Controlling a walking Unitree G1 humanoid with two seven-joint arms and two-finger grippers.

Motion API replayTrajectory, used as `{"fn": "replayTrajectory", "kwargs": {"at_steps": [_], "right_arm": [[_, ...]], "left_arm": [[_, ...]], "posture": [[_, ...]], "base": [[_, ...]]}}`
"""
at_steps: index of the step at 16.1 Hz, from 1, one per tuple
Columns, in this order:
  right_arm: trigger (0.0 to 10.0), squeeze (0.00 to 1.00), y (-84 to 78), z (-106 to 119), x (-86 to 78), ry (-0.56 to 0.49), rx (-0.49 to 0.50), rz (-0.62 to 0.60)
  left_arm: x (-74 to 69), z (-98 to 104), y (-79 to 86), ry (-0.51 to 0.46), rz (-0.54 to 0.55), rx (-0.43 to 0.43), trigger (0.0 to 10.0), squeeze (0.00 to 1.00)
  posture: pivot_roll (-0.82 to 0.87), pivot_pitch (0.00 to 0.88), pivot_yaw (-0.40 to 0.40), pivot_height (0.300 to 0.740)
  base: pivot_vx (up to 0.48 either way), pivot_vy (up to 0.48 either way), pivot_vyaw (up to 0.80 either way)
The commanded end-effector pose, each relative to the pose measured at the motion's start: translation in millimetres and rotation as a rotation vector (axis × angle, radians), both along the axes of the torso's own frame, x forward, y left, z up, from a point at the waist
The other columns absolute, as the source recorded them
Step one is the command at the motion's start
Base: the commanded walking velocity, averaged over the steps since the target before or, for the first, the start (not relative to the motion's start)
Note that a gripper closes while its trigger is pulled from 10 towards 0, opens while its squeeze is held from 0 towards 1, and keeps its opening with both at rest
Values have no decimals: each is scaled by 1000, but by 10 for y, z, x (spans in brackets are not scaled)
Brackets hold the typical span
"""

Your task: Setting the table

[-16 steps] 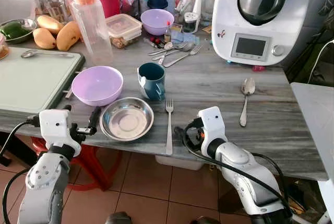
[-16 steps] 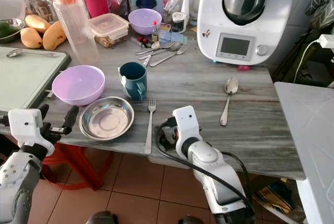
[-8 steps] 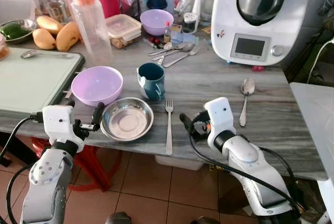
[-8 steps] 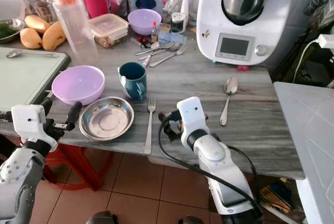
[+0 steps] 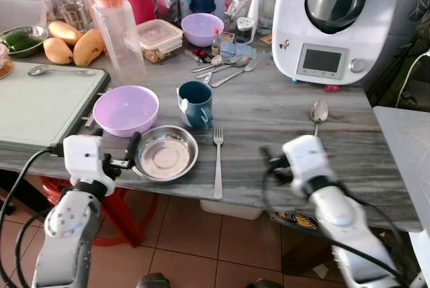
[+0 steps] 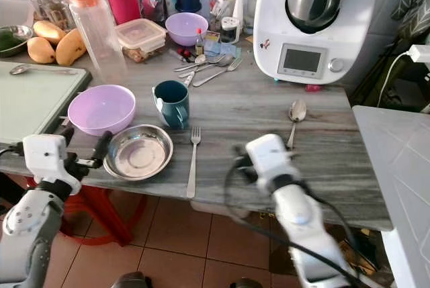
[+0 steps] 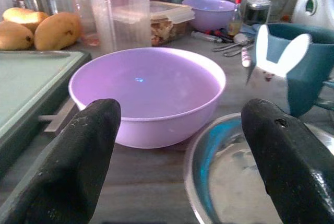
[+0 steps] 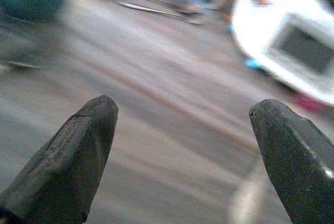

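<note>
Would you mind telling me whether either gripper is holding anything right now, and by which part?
Nothing is held. The left gripper is open before the purple bowl and steel plate; the right gripper is open above the countertop.

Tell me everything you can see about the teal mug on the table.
The teal mug is a dark blue-green cup, glossy like ceramic, standing upright on the grey streaked table. A white bunny-ear shape sticks up at its rim. It sits just behind the steel dish, right of the purple bowl, with the fork near its right side. Its inside looks dark.
</note>
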State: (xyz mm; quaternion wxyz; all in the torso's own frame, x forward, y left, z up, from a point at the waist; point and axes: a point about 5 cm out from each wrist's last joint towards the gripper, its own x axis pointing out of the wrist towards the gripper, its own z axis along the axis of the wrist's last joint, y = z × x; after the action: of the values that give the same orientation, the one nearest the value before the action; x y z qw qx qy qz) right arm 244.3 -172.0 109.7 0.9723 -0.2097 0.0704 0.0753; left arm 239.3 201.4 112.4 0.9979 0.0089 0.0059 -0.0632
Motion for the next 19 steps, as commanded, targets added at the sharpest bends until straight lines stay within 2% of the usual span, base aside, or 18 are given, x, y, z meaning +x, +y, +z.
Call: {"fn": "replayTrajectory", "kwargs": {"at_steps": [1,2,3,5,6,7,9,10,11,12,14,15,16,17,18,19], "right_arm": [[10000,1000,-176,-69,-1,32,11,-92],[10000,1000,-227,-87,31,42,37,-107],[10000,1000,-264,-55,154,34,73,-91],[10000,1000,-263,-39,206,31,85,-83],[10000,1000,-279,-9,372,53,181,-98],[10000,1000,-286,2,408,54,204,-104],[10000,875,-350,89,577,49,278,-133],[10000,776,-411,124,658,43,336,-174],[10000,698,-435,148,683,33,338,-181],[10000,663,-472,165,705,24,331,-195],[10000,627,-562,167,740,24,395,-249],[7059,557,-592,153,769,29,414,-256],[118,553,-603,130,794,38,442,-262],[0,325,-604,102,822,51,465,-264],[2196,0,-610,67,855,70,487,-267],[7725,0,-623,51,874,86,479,-273]], "left_arm": [[15,33,-40,-17,-12,7,10000,0],[25,34,-46,-18,-14,6,10000,0],[31,36,-64,-16,-19,4,10000,0],[31,38,-68,-16,-22,3,10000,0],[14,40,-95,-11,-35,5,10000,0],[8,41,-100,-10,-37,6,10000,0],[-24,50,-94,1,-53,17,10000,0],[-38,63,-80,5,-64,29,10000,0],[-43,75,-62,6,-66,34,10000,0],[-49,85,-41,9,-69,43,10000,0],[-68,102,-2,18,-78,59,10000,0],[-75,117,33,23,-82,73,10000,0],[-75,133,54,25,-85,81,10000,0],[-70,153,63,26,-90,87,10000,0],[-62,175,75,28,-97,96,10000,0],[-58,183,92,28,-95,98,10000,0]], "posture": [[16,0,1,740],[14,0,5,740],[12,0,14,740],[11,2,16,740],[20,24,31,740],[20,24,31,740],[38,51,49,740],[47,59,55,740],[59,69,64,740],[66,76,71,740],[80,85,84,740],[100,92,102,740],[106,93,107,740],[114,94,112,740],[118,94,112,740],[122,95,114,740]], "base": [[0,0,0],[0,0,0],[0,0,0],[0,0,0],[0,0,0],[0,0,0],[0,0,0],[0,0,0],[0,0,0],[0,0,0],[0,0,0],[0,0,0],[0,0,0],[0,0,0],[0,0,0],[0,0,0]]}}
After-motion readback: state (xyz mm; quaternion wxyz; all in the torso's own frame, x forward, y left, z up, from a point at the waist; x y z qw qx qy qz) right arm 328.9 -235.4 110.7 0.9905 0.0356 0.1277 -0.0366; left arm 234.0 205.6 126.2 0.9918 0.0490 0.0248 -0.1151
